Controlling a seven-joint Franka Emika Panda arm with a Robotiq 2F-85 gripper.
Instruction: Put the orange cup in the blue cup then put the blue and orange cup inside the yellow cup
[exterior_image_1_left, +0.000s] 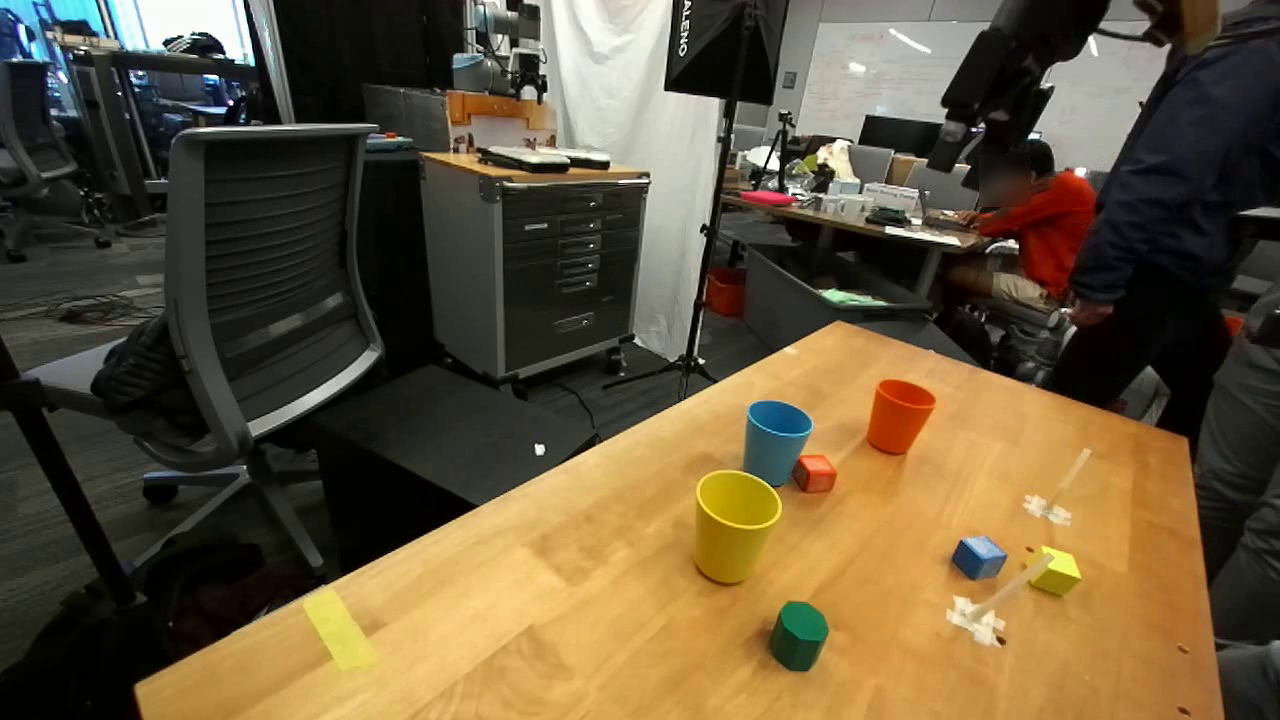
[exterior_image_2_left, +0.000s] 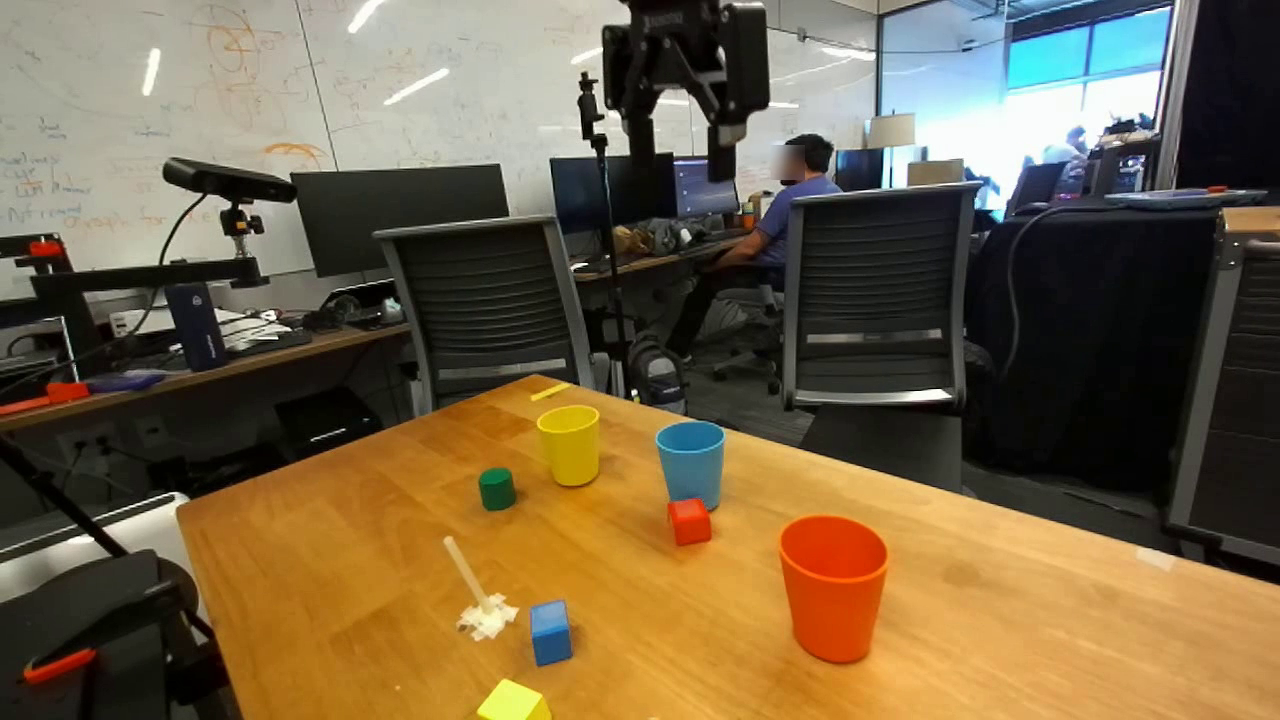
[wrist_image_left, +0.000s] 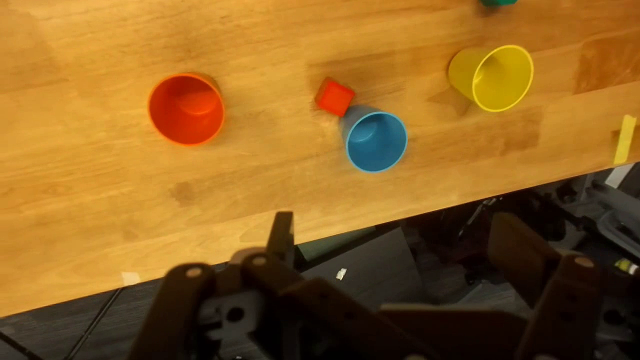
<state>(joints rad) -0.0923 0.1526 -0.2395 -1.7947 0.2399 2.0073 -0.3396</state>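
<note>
The orange cup (exterior_image_1_left: 899, 420) stands upright and empty on the wooden table, apart from the other cups; it also shows in an exterior view (exterior_image_2_left: 834, 590) and in the wrist view (wrist_image_left: 186, 109). The blue cup (exterior_image_1_left: 774, 445) stands upright and empty in the middle (exterior_image_2_left: 691, 465), also in the wrist view (wrist_image_left: 376, 142). The yellow cup (exterior_image_1_left: 734, 535) stands upright and empty beyond it (exterior_image_2_left: 571, 447), also in the wrist view (wrist_image_left: 501, 78). My gripper (exterior_image_2_left: 681, 160) is open and empty, high above the table, touching nothing; its spread fingers show in the wrist view (wrist_image_left: 392, 222).
A red block (exterior_image_2_left: 689, 522) sits close beside the blue cup. A green block (exterior_image_1_left: 799, 636) is near the yellow cup. A blue block (exterior_image_1_left: 979, 557) and a yellow block (exterior_image_1_left: 1056, 571) lie by taped-down sticks (exterior_image_1_left: 1010, 588). The table edge (wrist_image_left: 400, 219) runs near the cups.
</note>
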